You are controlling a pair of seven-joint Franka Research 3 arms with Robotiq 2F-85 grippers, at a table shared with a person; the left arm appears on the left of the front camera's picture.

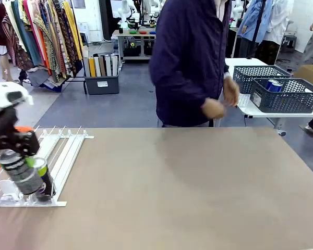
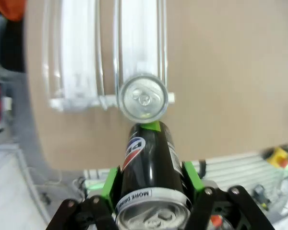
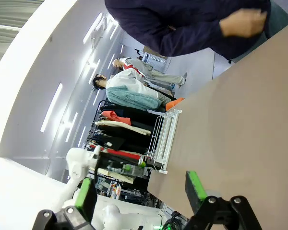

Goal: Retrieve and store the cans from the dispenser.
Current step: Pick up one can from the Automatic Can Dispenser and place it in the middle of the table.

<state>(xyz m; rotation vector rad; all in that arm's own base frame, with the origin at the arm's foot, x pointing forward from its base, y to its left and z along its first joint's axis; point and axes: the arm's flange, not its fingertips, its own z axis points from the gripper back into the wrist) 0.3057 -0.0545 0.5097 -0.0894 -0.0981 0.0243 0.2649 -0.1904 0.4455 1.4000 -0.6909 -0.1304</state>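
Observation:
My left gripper [image 1: 14, 152] [image 2: 151, 168] is shut on a black can [image 1: 22, 178] [image 2: 150, 165], which it holds tilted over the near end of the white dispenser [image 1: 65, 148] [image 2: 81, 52]. The green pads [image 2: 190, 173] press on both sides of this can. A second can [image 1: 41, 169] with a silver top [image 2: 144, 97] stands at the dispenser's stop end, just beyond the held one. The right gripper [image 3: 141, 191] is open with nothing between its fingers, above the bare tabletop; the dispenser [image 3: 164, 136] shows far off in its view.
A person in a dark jacket [image 1: 190, 62] stands at the table's far side, hands [image 1: 215, 108] held in front. Behind on a white side table are two dark mesh baskets [image 1: 287, 96]; the nearer one holds blue cans [image 1: 274, 85]. The brown table [image 1: 188, 182] stretches to the right.

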